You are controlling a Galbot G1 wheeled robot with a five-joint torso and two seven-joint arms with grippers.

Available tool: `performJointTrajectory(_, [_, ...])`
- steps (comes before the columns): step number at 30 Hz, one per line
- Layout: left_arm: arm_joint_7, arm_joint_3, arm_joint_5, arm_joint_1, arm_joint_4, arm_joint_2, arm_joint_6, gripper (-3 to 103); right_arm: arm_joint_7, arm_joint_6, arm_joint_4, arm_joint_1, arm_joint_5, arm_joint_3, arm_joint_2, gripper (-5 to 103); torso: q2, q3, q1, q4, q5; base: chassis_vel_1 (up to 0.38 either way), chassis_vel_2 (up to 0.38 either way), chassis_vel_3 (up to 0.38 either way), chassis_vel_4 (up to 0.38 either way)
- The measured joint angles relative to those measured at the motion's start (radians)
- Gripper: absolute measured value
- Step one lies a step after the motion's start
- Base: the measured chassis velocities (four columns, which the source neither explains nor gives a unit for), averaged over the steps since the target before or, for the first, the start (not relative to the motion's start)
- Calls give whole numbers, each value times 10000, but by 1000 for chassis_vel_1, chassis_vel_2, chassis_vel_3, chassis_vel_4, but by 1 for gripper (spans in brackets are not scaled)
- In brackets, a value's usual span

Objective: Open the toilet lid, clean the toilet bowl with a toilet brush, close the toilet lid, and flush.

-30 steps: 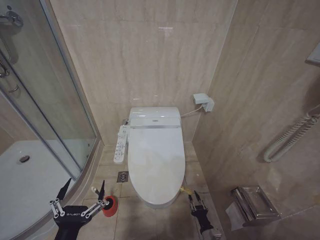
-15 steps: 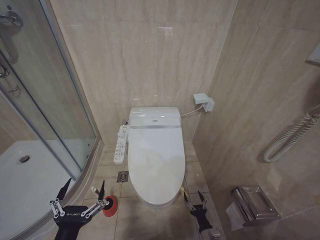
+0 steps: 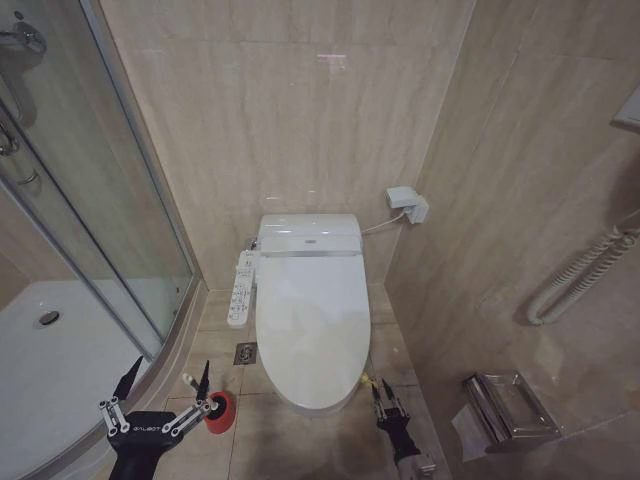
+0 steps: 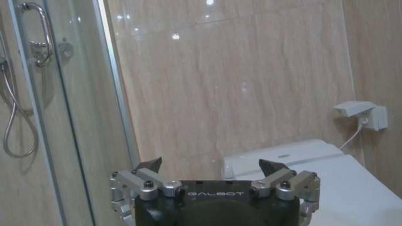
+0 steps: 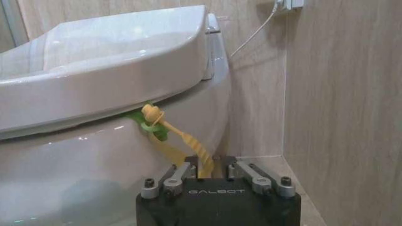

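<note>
The toilet lid [image 3: 310, 310] lies closed over the toilet bowl [image 5: 94, 160], glossy white. Its yellow-green strap [image 5: 164, 134] hangs from the lid's front right edge. My right gripper [image 3: 381, 391] is low beside the bowl's front right, and the right wrist view shows this gripper [image 5: 207, 165] half open around the strap's lower end. The toilet brush [image 3: 192, 381] stands in its red cup [image 3: 220, 411] on the floor left of the bowl. My left gripper [image 3: 170, 372] hovers open just left of the brush and holds nothing, as the left wrist view of it [image 4: 210, 165] also shows.
A glass shower door [image 3: 90, 190] and white shower tray [image 3: 60, 360] close off the left. The button panel [image 3: 240, 288] runs along the bowl's left side, with a floor drain [image 3: 245, 352] below it. A paper holder [image 3: 505, 405] and hose [image 3: 580, 275] hang on the right wall.
The right gripper's fingers, spread half a second ago, are closing on the strap beside the bowl. The left arm, lid and brush have not moved.
</note>
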Motion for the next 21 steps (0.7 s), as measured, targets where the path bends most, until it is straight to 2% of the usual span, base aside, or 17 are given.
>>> performJointTrajectory(7, [0,0,0,0,0,0,0,100,-10,12,12,-5,127,0,-67,27,0,0,0,0,0,0,0,0,0])
performJointTrajectory(8, [0,0,0,0,0,0,0,100,-14,13,26,-9,147,1,-70,2,0,0,0,0,0,0,0,0,0])
performJointTrajectory(17, [0,0,0,0,0,0,0,100,-178,52,503,-224,383,134,-141,0,0,0,0,0,1,0,0,0,0])
performJointTrajectory(21, [0,0,0,0,0,0,0,100,-272,-216,1460,-609,701,256,-266,0,0,0,0,1,1,0,0,0,0])
